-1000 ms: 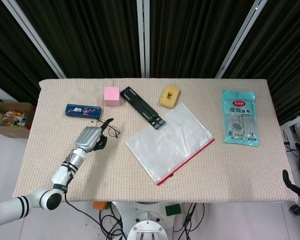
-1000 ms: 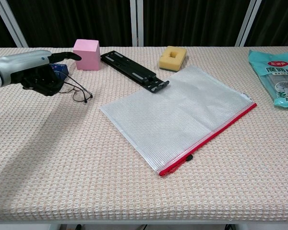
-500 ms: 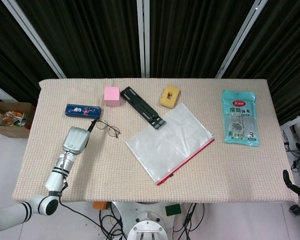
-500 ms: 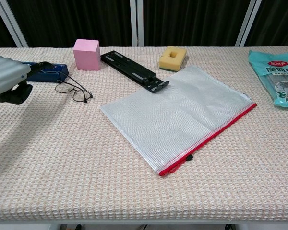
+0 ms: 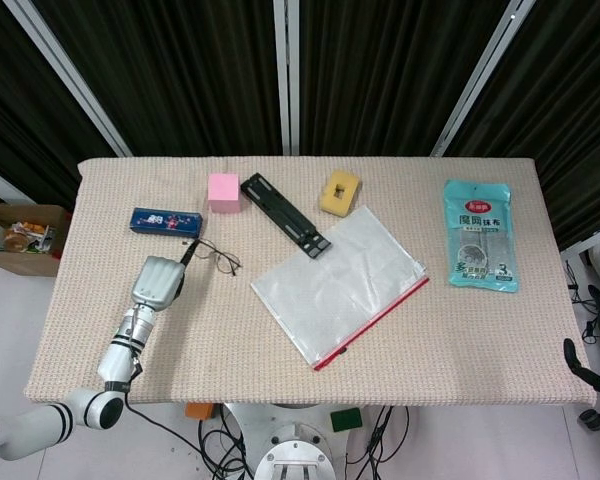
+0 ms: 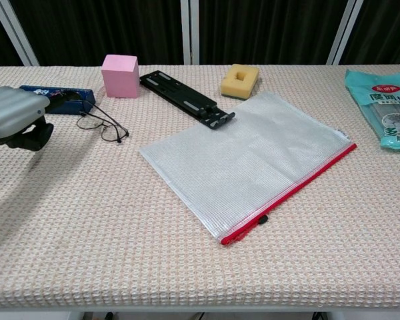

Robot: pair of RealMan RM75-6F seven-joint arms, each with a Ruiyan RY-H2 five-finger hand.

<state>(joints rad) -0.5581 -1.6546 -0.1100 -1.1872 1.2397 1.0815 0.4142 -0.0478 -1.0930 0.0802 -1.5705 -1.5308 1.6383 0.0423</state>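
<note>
Item: glasses (image 5: 216, 257), just up-right of my left robot hand (image 5: 156, 281), fingers curled, grasping nothing; frame's long axis runs left-right.

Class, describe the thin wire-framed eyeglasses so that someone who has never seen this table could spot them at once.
Start at the beige woven table and go to its left side, just below the blue rectangular box. The thin wire-framed eyeglasses lie there, beside the left hand. They alone are a bare dark outline, unlike the solid pink cube.

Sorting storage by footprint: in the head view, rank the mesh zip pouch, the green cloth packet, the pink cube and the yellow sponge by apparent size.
Largest to smallest:
1. mesh zip pouch
2. green cloth packet
3. pink cube and yellow sponge look alike; no ranking between them.
</note>
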